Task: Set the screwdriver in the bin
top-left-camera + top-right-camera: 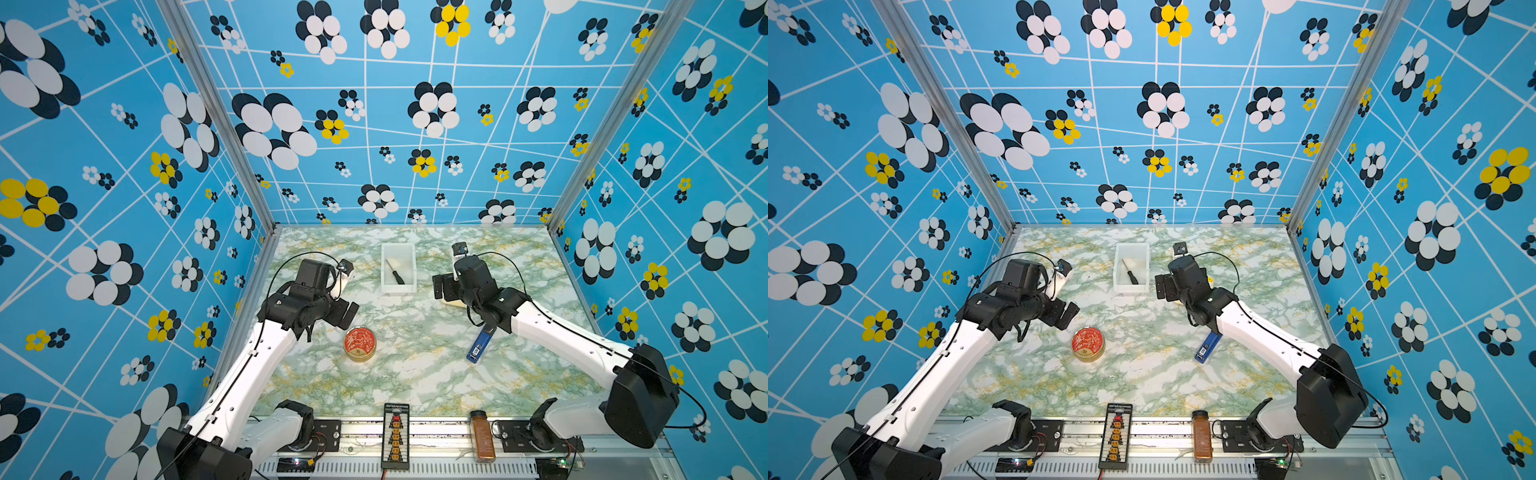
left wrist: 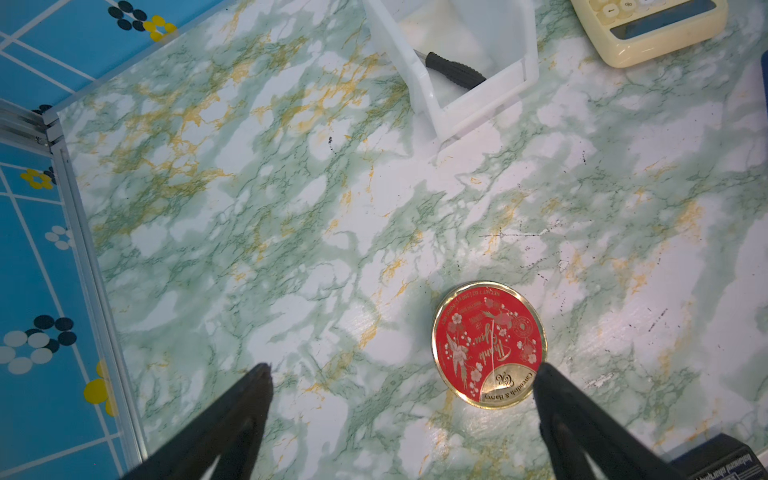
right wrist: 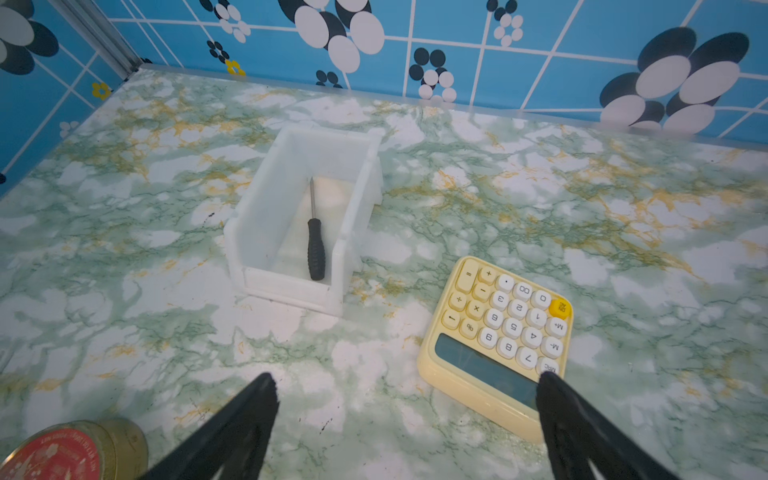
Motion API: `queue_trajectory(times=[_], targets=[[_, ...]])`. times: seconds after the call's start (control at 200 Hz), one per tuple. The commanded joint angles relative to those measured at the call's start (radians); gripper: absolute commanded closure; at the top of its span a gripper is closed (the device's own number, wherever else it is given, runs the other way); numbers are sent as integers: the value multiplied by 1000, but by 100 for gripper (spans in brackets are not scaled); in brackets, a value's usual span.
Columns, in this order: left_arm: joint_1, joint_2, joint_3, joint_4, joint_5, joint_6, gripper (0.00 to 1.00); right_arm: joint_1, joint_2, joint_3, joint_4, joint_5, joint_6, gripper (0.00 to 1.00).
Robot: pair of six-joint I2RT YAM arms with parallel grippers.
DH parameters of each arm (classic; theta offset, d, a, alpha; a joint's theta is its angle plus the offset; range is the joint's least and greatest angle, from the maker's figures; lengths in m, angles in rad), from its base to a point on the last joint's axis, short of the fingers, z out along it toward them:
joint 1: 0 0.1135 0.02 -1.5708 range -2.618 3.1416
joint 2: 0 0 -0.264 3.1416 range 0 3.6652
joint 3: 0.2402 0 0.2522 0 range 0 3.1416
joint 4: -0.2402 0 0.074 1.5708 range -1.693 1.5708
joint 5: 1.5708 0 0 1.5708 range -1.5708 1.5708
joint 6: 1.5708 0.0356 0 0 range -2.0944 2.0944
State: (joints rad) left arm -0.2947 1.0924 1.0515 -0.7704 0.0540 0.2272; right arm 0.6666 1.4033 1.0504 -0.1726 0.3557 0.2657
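The screwdriver [image 3: 316, 249] lies flat inside the bin [image 3: 266, 199], ahead of the right jaws, which stand wide and empty over the green-and-gold marbled worktop [image 3: 540, 208]. The left jaws gape wide too, a red tin [image 2: 488, 345] beside one tip. Blue flowered walls [image 1: 374, 124] enclose three sides

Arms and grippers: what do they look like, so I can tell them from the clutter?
The left arm and right arm have white link shells with black joint housings; a thin black cable loops over each wrist. The left gripper and right gripper are black, with tapering pointed jaws.
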Motion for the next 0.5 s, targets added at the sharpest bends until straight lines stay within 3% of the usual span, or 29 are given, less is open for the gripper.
queue_trajectory(times=[0.0, 0.495], targets=[[13, 8, -27, 52, -32, -43, 1, -4, -26, 8, 22, 28, -27, 1], [238, 161, -52, 251, 44, -239, 1, -10, 10, -91, 191, 121, -166, 3]])
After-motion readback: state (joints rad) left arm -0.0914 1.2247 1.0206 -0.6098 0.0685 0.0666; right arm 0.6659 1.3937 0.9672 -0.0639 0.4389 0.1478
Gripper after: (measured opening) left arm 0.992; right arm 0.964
